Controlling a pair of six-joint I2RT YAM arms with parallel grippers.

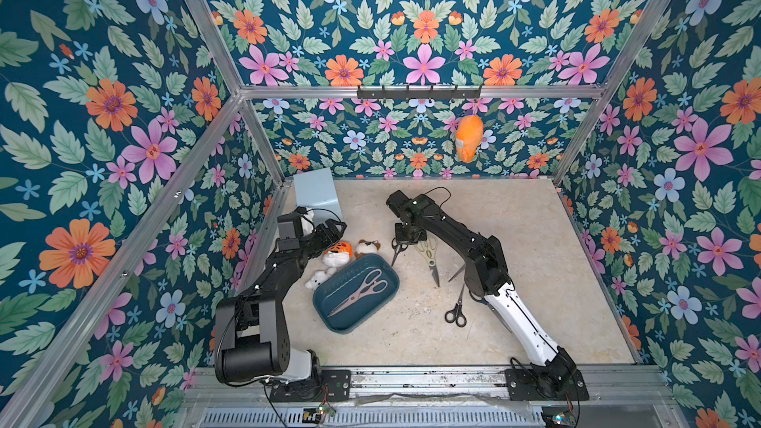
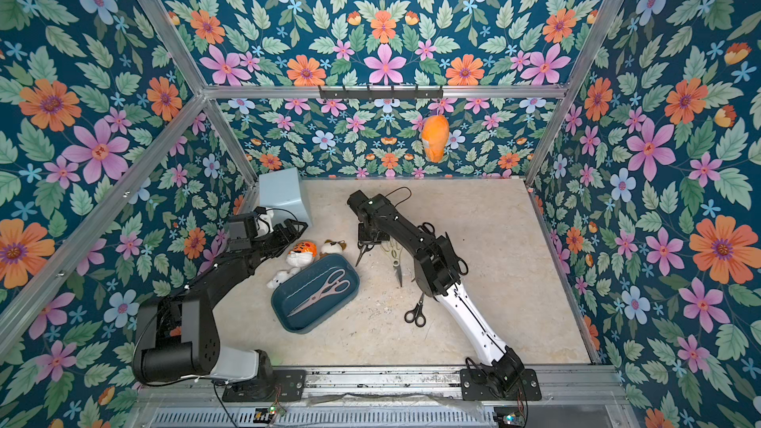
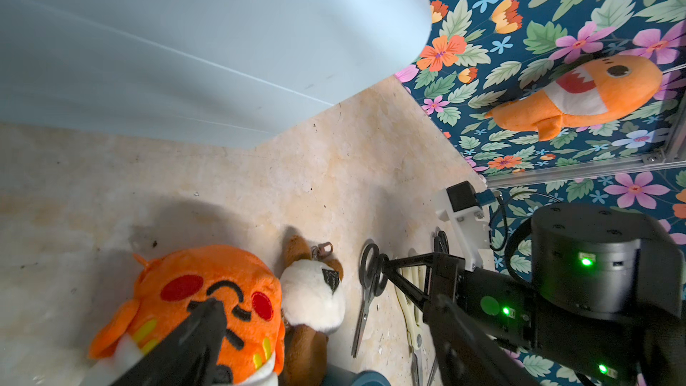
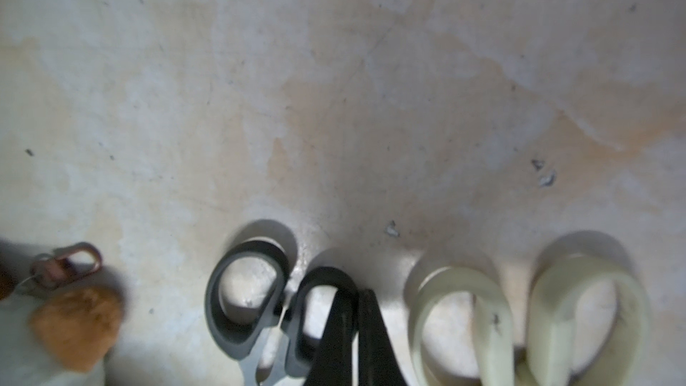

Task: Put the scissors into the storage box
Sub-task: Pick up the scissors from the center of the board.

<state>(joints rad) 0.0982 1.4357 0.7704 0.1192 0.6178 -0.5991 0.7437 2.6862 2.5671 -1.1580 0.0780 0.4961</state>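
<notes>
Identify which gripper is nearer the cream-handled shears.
Right. The right gripper sits beside the cream-handled shears, gripping black-handled scissors; the left gripper hovers by the plush toys.

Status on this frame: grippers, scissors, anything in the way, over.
Left gripper open over orange plush. Right gripper shut on black-handled scissors, one loop. Cream-handled shears close beside; storage box holds pink-handled shears.

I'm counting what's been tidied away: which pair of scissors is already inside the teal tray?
The big pinkish-handled shears, lying diagonally in the storage box. The black-handled pair at the right tool and the cream-handled shears are outside it.
</notes>
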